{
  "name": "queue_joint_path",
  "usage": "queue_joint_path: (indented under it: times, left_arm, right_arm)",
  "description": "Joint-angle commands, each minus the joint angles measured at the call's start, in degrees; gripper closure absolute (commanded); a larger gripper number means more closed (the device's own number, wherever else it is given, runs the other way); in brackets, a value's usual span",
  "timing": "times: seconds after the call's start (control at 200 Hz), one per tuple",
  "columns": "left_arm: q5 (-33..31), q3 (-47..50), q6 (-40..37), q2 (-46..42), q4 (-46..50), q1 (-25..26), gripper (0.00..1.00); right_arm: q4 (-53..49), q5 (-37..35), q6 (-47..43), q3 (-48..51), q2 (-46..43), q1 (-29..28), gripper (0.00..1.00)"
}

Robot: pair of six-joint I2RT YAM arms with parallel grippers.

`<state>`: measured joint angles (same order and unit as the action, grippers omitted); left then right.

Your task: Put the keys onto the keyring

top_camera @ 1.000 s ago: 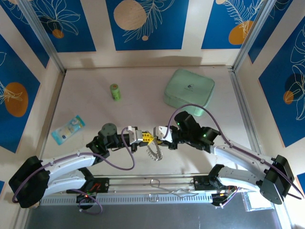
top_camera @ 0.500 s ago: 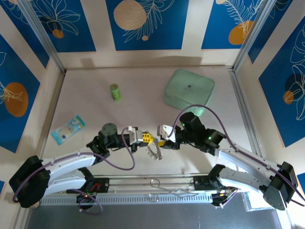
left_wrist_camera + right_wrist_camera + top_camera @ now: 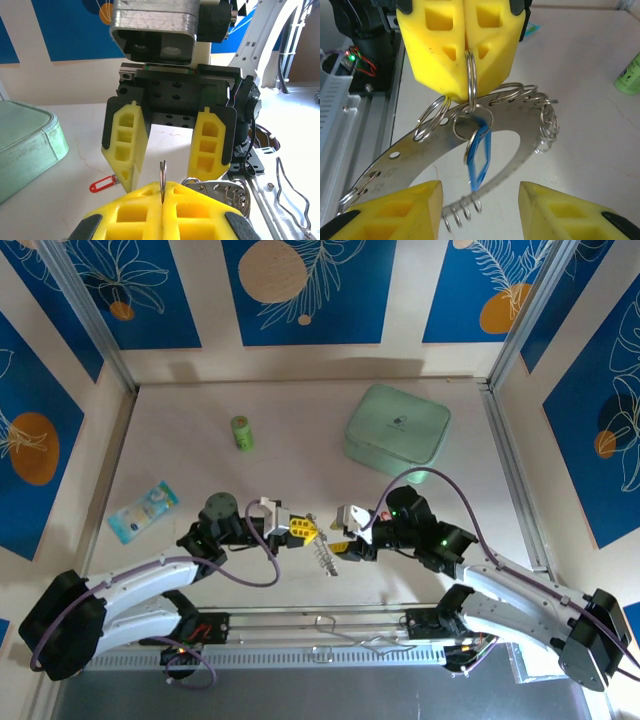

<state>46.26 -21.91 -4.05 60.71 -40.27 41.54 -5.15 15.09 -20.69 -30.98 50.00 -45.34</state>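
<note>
Now: keyring pinched, R jaws wide

I see L gripper (image 3: pixel 466 95) clamped on a small loop of the keyring (image 3: pixel 420 145), which hangs below. Blue-tag key (image 3: pixel 479 150) dangles from it. R gripper (image 3: pixel 479 190) spread wide. Red-tag key (image 3: pixel 102 184) lies on table (image 3: pixel 75 165).

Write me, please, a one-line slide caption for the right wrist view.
Left gripper pinches a small split ring at the keyring, blue tag hanging beneath, right gripper open below.
</note>
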Motion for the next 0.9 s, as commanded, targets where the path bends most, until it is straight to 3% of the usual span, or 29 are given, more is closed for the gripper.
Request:
queue_joint_path:
  times: [0.0,0.355,0.57,0.76,0.895]
  left_arm:
    - [5.47,-1.38,4.42,0.02,-7.7,-0.6,1.0]
    - [7.7,-1.22,8.0,1.17,-11.45,-0.61,1.0]
    - [6.49,-1.2,8.19,1.28,-11.7,-0.6,1.0]
    - [2.01,-1.03,5.08,-0.17,-5.96,-0.65,1.0]
    - [-1.17,-1.47,1.78,-1.89,-0.17,-0.58,1.0]
  right_arm:
    - [3.47,3.14,2.02,0.64,-1.03,0.25,0.55]
    - [8.08,4.26,3.41,0.28,1.47,-0.62,0.55]
    - [8.66,4.95,3.15,-0.63,3.71,-1.15,0.76]
    - [8.15,5.35,3.14,-1.07,2.33,-0.46,0.97]
    - [5.4,4.5,1.78,-1.77,1.05,0.33,1.0]
